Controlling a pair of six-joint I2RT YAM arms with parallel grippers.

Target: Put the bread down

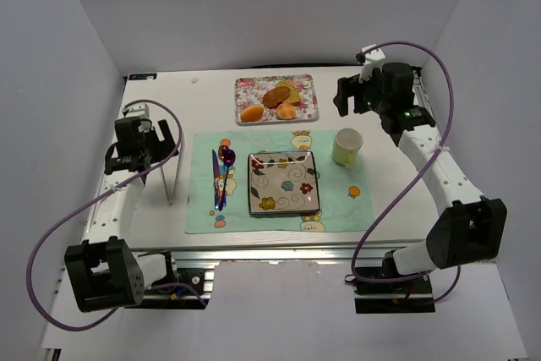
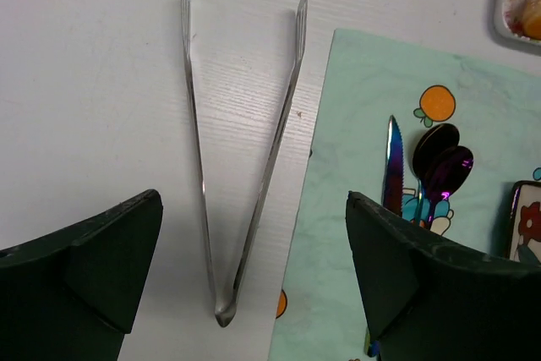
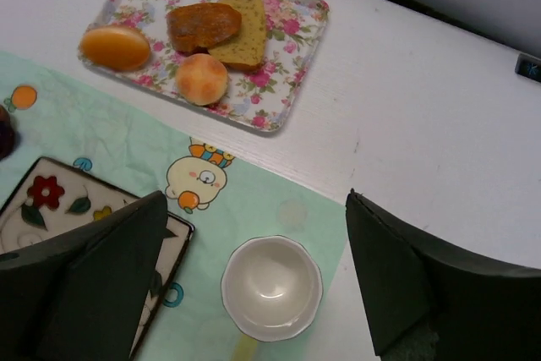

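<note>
The bread [image 1: 286, 112] [image 3: 201, 79], a small round peach bun, lies on the near edge of the floral tray [image 1: 245, 84] [image 3: 296, 48] at the back of the table. My right gripper [image 1: 359, 95] [image 3: 255, 209] hangs open and empty to the right of the tray, above the cup [image 1: 347, 146] [image 3: 271, 287]. At the left side, my left gripper [image 1: 139, 148] [image 2: 254, 200] is open and empty above the metal tongs [image 1: 166, 173] [image 2: 222, 314], which lie spread on the white table.
On the tray also lie an orange oval piece [image 3: 115, 46], a dark brown piece [image 3: 203, 24] and a yellowish slice [image 3: 245, 27]. A flowered square plate [image 1: 283, 182] sits on the green placemat [image 1: 338, 200], with a knife [image 2: 393, 166] and spoon [image 2: 439, 162] to its left.
</note>
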